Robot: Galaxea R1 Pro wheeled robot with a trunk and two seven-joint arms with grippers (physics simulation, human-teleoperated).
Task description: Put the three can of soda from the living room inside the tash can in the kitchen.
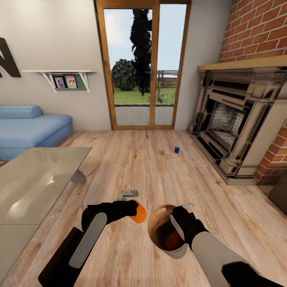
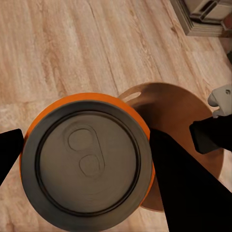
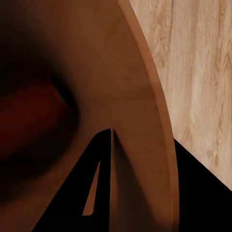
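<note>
My left gripper is shut on a bright orange can, held tilted just beside the rim of the trash can. In the left wrist view the orange can shows its grey top between the dark fingers, with the brown trash can behind it. My right gripper is shut on the trash can's rim and holds it above the floor; a second orange can lies inside. The right wrist view looks into the trash can, one finger inside its wall. The dark blue can stands on the floor near the fireplace.
A glass-topped low table stands at the left, with a blue sofa behind it. The ornate fireplace and brick chimney take the right side. A wood-framed glass door is straight ahead across open wood floor.
</note>
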